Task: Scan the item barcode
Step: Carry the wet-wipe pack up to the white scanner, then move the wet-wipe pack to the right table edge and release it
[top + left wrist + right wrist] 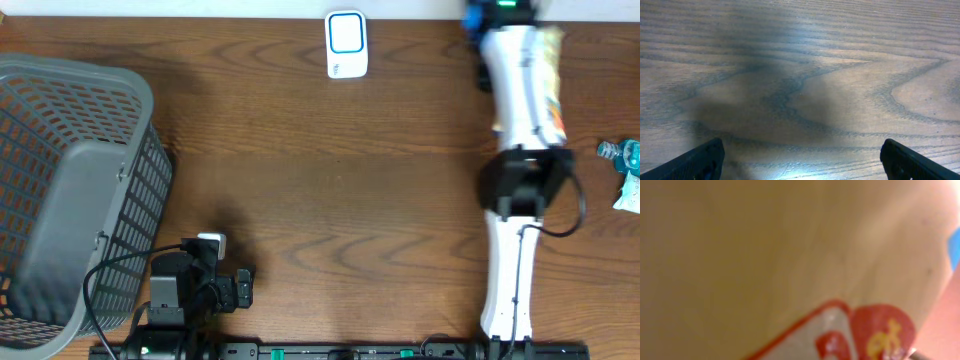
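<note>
The item is a tan snack packet [550,85] with red print, lying along my right arm at the far right of the table. It fills the right wrist view as a blurred tan surface [765,255], so close that it hides the fingers. My right gripper [496,14] is at the table's back edge, shut on the packet. The white scanner [346,45] with a blue ring stands at the back centre, left of that gripper. My left gripper [802,162] hangs open over bare wood at the front left, nothing between its fingertips [702,160].
A grey mesh basket [60,200] takes up the left side, with the left arm [190,285] and its cable right beside it. A teal bottle [628,170] lies at the right edge. The arms' base rail runs along the front edge.
</note>
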Action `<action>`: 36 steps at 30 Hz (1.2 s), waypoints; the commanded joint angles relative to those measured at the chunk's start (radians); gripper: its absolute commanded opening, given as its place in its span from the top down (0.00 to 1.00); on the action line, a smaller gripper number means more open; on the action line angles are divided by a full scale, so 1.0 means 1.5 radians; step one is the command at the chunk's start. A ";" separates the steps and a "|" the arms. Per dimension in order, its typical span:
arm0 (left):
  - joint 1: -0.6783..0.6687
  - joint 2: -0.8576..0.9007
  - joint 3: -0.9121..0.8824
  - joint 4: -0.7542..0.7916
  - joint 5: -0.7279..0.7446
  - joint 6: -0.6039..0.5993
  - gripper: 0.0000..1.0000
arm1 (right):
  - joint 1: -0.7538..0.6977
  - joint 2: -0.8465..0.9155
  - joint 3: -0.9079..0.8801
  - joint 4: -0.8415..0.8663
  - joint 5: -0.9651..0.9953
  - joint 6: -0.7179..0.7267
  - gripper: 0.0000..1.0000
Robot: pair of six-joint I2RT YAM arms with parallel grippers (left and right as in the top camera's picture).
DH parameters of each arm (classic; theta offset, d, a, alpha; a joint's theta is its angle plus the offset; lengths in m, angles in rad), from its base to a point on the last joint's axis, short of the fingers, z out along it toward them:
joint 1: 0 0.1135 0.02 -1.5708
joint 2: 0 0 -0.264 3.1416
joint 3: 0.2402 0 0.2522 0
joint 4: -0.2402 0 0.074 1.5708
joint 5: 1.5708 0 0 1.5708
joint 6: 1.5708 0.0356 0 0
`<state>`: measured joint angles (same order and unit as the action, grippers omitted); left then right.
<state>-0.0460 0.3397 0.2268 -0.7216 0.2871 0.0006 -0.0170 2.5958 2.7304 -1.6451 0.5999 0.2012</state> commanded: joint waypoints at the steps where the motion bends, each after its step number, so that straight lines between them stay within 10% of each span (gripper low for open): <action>1: 0.002 -0.002 0.004 0.000 0.006 0.004 0.01 | -0.085 0.015 0.001 -0.007 -0.111 0.067 0.99; 8: 0.002 -0.002 0.004 0.000 0.006 0.004 0.01 | -0.197 0.016 -0.001 -0.001 -0.185 0.060 0.92; 14: 0.002 -0.002 0.004 0.000 0.006 0.004 0.01 | -0.243 0.012 -0.001 -0.021 -0.213 0.061 0.01; 36: 0.002 -0.002 0.004 0.000 0.006 0.004 0.01 | -0.148 -0.538 -0.001 -0.035 -0.633 -0.068 0.01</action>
<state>-0.0460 0.3393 0.2268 -0.7216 0.2867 0.0006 -0.2722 1.8736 2.7277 -1.6886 -0.2722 0.1215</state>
